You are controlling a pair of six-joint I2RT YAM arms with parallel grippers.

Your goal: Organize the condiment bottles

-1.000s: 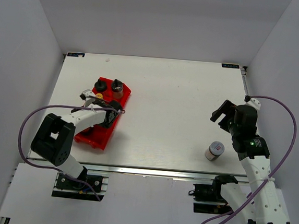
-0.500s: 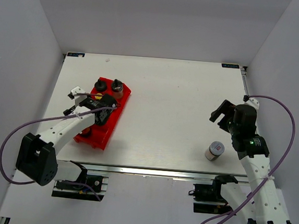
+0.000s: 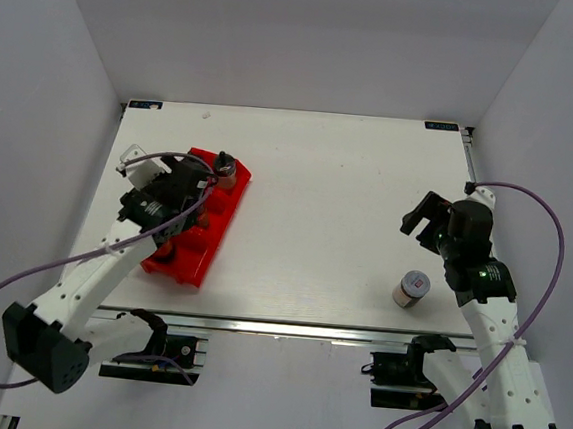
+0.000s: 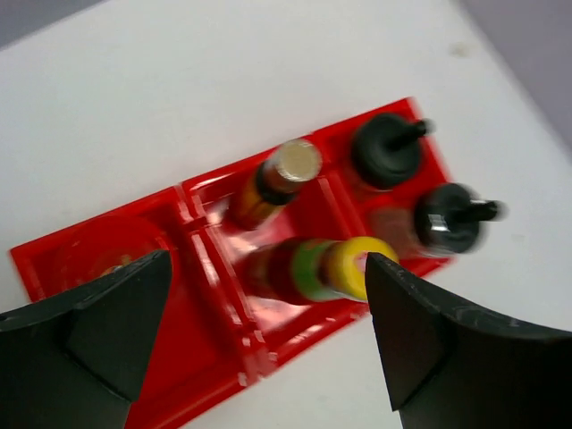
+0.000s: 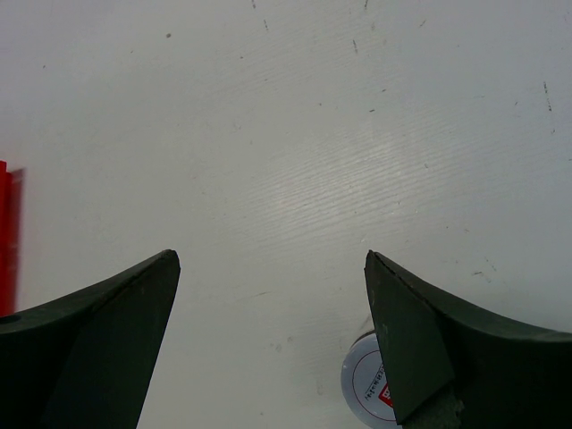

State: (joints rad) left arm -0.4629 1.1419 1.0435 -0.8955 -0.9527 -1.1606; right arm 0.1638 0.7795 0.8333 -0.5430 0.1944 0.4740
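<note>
Bright, even light with soft shadows — the left wrist view is smeared, its black-capped bottles blurred.

Left half of white surface: red tray, divided into compartments, lying askew to edges. Surface scuffed, few dark specks. Plain grey walls on three sides. Metal rail along near edge.
</note>
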